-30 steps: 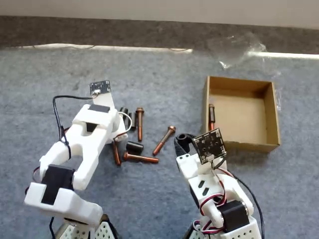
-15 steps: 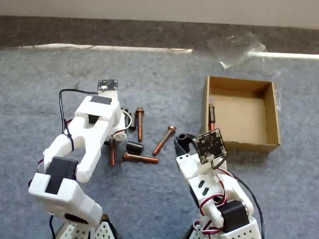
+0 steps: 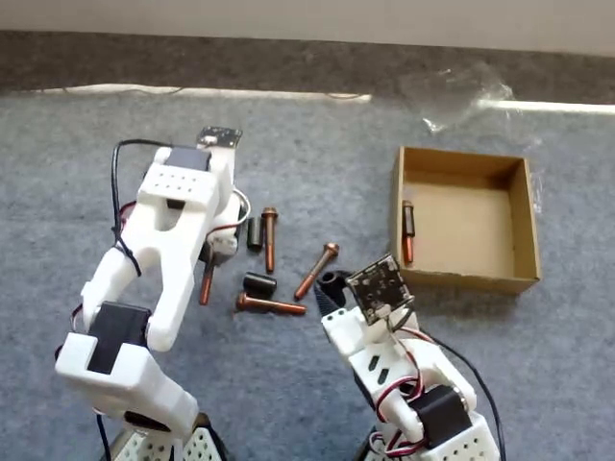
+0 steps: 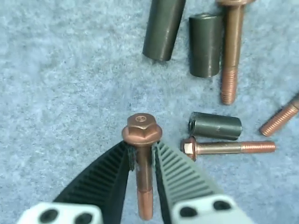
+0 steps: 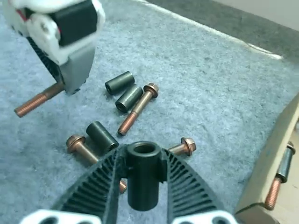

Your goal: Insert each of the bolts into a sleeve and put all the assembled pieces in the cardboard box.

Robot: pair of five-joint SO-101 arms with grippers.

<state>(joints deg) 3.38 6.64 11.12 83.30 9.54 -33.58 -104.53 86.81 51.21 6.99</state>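
Copper-coloured bolt sits clamped in the left gripper, its threaded end sticking out. The right gripper pinches a black sleeve with the bore exposed, seemingly so the two can mate.

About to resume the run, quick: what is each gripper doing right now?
Left gripper: shut on a copper bolt.
Right gripper: shut on a black sleeve.

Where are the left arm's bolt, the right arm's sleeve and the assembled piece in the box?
held bolt (image 4: 144,169), left wrist view, shank
held sleeve (image 5: 142,179), right wrist view, side wall
assembled piece (image 3: 407,229), high view, dark sleeve
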